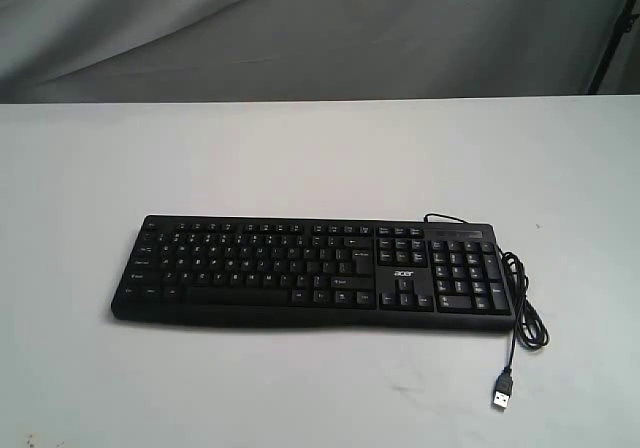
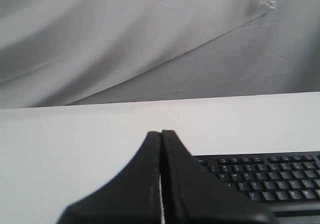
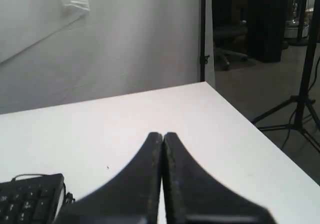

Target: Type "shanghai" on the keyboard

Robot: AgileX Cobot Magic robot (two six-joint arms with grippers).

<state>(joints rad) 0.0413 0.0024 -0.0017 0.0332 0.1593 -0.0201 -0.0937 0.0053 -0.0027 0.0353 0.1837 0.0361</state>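
Observation:
The black keyboard (image 1: 312, 273) lies flat on the white table (image 1: 300, 158), number pad to the right, with its black USB cable (image 1: 525, 313) looping off the right end to a loose plug (image 1: 502, 391). Neither arm shows in the exterior view. In the left wrist view my left gripper (image 2: 161, 132) is shut with nothing in it, above the table beside the keyboard's (image 2: 265, 176) left end. My right gripper (image 3: 163, 134) is likewise shut and empty, with the keyboard's (image 3: 30, 196) number-pad corner off to one side.
A grey cloth backdrop (image 1: 320, 28) hangs behind the table. In the right wrist view the table's edge (image 3: 250, 124) drops off to a floor with black stands (image 3: 302, 79) and a chair (image 3: 230, 39).

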